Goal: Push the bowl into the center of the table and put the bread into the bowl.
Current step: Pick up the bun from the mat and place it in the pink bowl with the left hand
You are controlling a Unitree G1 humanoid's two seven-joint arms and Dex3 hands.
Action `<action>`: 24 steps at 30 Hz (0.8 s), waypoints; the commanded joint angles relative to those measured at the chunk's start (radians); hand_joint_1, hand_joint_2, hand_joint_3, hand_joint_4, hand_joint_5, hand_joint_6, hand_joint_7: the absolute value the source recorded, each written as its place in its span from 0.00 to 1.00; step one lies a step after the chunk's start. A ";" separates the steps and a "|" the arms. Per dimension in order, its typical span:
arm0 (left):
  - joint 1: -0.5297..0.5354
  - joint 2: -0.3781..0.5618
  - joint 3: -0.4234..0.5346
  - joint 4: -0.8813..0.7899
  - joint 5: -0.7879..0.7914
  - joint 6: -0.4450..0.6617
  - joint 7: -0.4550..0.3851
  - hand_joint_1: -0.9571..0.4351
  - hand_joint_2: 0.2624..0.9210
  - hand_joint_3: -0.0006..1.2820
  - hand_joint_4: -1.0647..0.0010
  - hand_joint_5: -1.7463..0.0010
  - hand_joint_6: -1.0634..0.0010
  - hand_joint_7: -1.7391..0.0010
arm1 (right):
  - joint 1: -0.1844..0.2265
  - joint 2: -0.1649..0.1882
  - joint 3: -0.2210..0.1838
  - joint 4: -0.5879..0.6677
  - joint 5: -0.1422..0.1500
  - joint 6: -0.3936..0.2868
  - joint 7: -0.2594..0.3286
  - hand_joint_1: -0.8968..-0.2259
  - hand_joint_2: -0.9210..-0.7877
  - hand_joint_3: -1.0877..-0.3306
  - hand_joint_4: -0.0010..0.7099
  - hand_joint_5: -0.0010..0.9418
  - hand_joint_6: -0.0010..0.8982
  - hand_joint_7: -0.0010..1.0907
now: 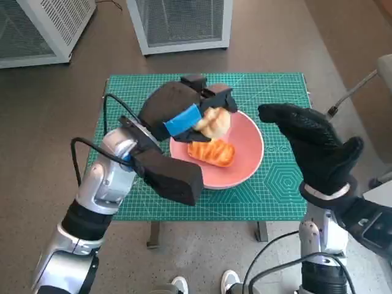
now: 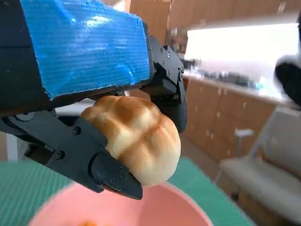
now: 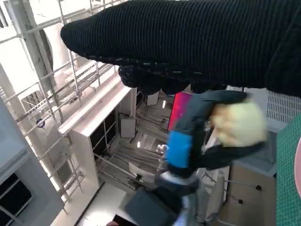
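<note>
A pink bowl (image 1: 245, 153) sits near the middle of the green mat, with an orange pastry (image 1: 211, 152) lying in it. My left hand (image 1: 184, 107) hovers over the bowl's far-left rim and grips a round golden bread roll (image 1: 212, 122). In the left wrist view the roll (image 2: 136, 136) sits between the black fingers (image 2: 84, 160), just above the pink bowl (image 2: 155, 212). My right hand (image 1: 312, 144) hangs above the mat to the right of the bowl, holding nothing, fingers apart. The right wrist view shows the left hand (image 3: 188, 136) with the roll (image 3: 237, 123) from the side.
The green cutting mat (image 1: 282, 184) covers the small table. Two white mesh cabinets (image 1: 180, 24) stand on the floor behind it. A person's white shoes (image 1: 205, 283) show at the near edge. A chair part (image 1: 367, 79) is at the right.
</note>
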 commanded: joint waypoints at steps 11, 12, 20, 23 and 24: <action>0.062 -0.033 -0.065 0.011 0.056 0.114 -0.046 0.47 0.91 0.04 0.75 0.94 0.76 0.80 | 0.033 0.001 0.001 0.014 -0.024 -0.017 -0.013 0.72 0.00 0.80 0.56 0.01 0.08 0.72; 0.064 -0.028 -0.069 0.012 0.064 0.108 -0.040 0.43 0.92 0.03 0.78 0.96 0.78 0.82 | 0.033 0.002 0.002 0.015 -0.024 -0.017 -0.015 0.72 0.00 0.80 0.56 0.01 0.08 0.72; 0.093 -0.021 -0.058 0.023 0.066 0.057 0.014 0.30 0.97 0.02 0.87 1.00 0.82 0.88 | 0.034 0.002 0.008 0.015 -0.022 -0.007 -0.017 0.72 0.00 0.79 0.56 0.01 0.05 0.75; 0.106 -0.026 -0.048 0.025 0.050 0.049 0.028 0.28 0.99 0.02 0.88 1.00 0.82 0.89 | 0.036 0.001 0.007 0.018 -0.017 -0.004 -0.014 0.73 0.00 0.78 0.56 0.01 0.04 0.76; 0.111 -0.027 -0.042 0.027 0.043 0.044 0.033 0.28 0.99 0.02 0.88 1.00 0.82 0.89 | 0.036 0.001 0.006 0.021 -0.015 -0.004 -0.013 0.73 0.00 0.78 0.56 0.01 0.04 0.76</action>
